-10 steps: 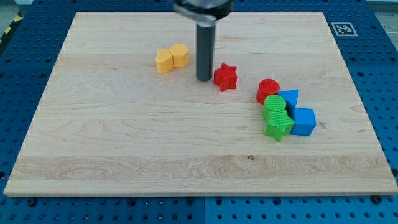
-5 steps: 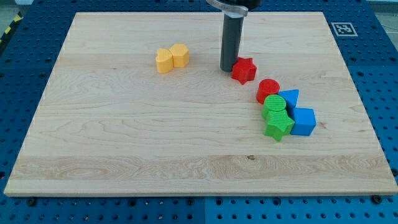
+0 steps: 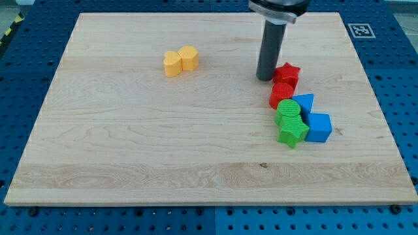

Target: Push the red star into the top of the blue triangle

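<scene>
Right now my tip point(image 3: 265, 78), bare and holding nothing, touches the red star's point(image 3: 287, 73) left side. The star sits far of the red cylinder point(image 3: 281, 93), with the blue triangle point(image 3: 304, 103) near-right of it, so I judge the push must angle that way.

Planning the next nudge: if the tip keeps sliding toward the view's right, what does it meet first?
My tip sits against the red star, on its left side in the view, so the star comes first. Beyond it the board looks free; the red cylinder lies just below that line.
</scene>
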You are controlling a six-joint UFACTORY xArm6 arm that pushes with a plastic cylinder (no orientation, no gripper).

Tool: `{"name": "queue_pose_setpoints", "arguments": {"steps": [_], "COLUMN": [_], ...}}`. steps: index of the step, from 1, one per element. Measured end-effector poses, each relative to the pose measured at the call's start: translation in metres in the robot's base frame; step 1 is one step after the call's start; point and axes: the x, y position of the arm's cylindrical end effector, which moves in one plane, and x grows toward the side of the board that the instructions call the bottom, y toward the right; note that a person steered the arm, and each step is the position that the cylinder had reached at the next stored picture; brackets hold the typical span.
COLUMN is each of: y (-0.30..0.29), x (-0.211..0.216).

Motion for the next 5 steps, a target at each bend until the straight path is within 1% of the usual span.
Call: {"name": "queue_pose_setpoints", "arguments": {"steps": [1,2,3,4,5], "y": [0.003,0.043,0.071,0.076,0.074], "x": [-0.015,-0.033,-0.015,-0.001,-0.033]}}
